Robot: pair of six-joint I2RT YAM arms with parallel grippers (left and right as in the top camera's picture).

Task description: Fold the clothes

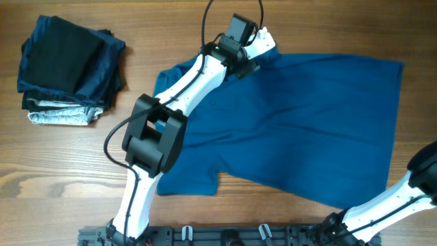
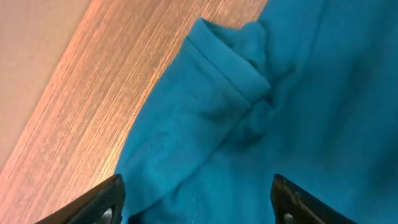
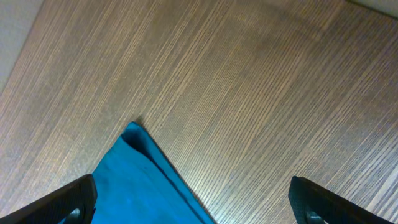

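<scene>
Overhead first: polo shirt [image 1: 293, 130], medium-blue soft knit, spread flat mid-table with shallow diagonal creases, one sleeve jutting toward the near edge. Left gripper [image 1: 259, 42] over the shirt's far edge; spread not readable from above. Stack of folded garments [image 1: 68, 68], dark over grey, well apart at far left, with bare wood-grain table [image 1: 54, 178] between.

Left wrist: fingers [image 2: 106, 202] set wide apart, pinching nothing, above matte knit. Banded hem bunched and turned over, just beside bare wood.

Right wrist: right gripper [image 3: 196, 202] likewise spread wide, holding nothing, over polo shirt [image 3: 143, 186], one pointed corner only. Open streaked wood on every other side.
</scene>
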